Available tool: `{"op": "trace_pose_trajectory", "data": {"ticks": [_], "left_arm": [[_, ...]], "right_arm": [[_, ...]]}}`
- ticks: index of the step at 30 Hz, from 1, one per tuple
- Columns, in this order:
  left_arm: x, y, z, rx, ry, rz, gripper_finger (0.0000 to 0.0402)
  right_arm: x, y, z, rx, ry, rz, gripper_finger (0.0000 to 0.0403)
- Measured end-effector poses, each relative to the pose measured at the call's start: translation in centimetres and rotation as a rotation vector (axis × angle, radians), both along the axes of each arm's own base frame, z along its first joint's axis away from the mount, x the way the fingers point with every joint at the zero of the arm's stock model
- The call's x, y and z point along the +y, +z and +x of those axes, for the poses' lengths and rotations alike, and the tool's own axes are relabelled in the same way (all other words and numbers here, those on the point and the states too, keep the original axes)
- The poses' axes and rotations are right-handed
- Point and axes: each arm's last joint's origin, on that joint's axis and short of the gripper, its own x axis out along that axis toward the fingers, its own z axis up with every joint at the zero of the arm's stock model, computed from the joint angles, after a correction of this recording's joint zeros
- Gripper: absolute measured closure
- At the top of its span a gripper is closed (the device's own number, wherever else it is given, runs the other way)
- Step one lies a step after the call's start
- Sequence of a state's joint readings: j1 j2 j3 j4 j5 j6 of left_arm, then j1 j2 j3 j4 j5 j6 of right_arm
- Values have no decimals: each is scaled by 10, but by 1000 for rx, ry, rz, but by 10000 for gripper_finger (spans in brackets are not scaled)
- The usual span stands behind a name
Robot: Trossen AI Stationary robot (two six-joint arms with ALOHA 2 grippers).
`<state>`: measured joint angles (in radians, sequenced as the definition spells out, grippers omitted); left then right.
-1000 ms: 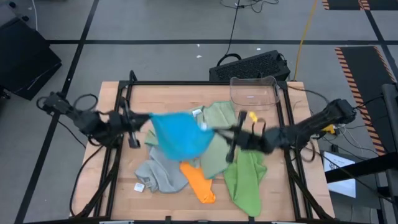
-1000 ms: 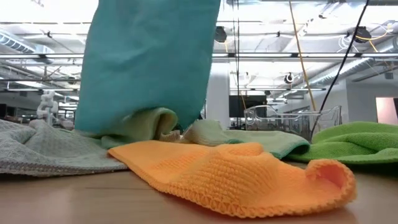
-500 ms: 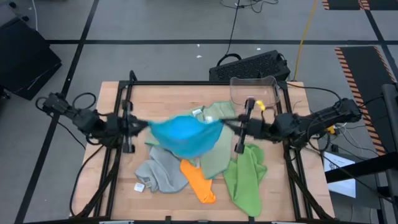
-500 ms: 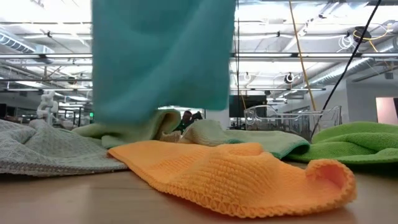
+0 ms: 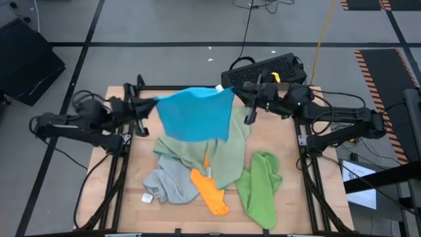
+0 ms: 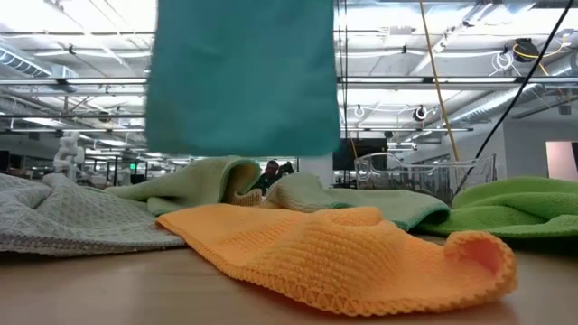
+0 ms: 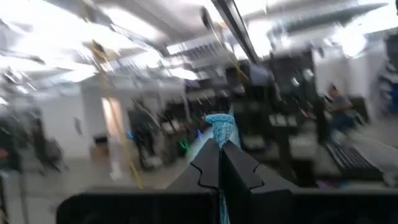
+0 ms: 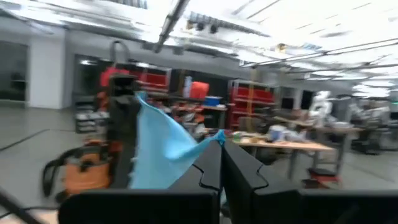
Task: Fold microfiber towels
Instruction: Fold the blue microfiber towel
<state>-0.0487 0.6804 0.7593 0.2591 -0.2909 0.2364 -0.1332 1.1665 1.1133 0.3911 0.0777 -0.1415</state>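
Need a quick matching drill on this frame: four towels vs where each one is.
Towels:
1. blue towel
2. orange towel
3. lime green towel
4. grey towel

Places:
A. flat on the table, on the right arm's side
B. on the table, on the left arm's side
C. held up in the air between both grippers
D. on the table between the grey and lime ones

Pairs: 1-C, 2-D, 3-A, 4-B

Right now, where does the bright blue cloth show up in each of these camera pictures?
High view: the blue towel hangs stretched between both grippers, over the table's far half.
Low view: it fills the upper middle, clear of the pile.
Left wrist view: only a bunched corner at the fingertips.
Right wrist view: a sheet running away from the fingers.
Shared landmark: the orange towel, in the high and low views only.
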Motion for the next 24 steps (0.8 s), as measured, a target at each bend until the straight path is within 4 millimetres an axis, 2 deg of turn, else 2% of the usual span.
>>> {"op": "trace_pose_trajectory", "data": {"ticks": [6, 14, 19, 24], "left_arm": [[-6, -20, 7, 177, -168, -112, 399], [-34, -35, 12, 329, -435, -267, 398], [-65, -59, 29, 491, -544, -304, 399], [-97, -84, 44, 608, -548, -333, 395]], "right_arm": [[23, -19, 5, 193, 118, 51, 403], [87, -33, 3, 285, 363, 71, 403], [116, -70, -3, 352, 472, 117, 403], [129, -107, -12, 329, 451, 196, 403]]}}
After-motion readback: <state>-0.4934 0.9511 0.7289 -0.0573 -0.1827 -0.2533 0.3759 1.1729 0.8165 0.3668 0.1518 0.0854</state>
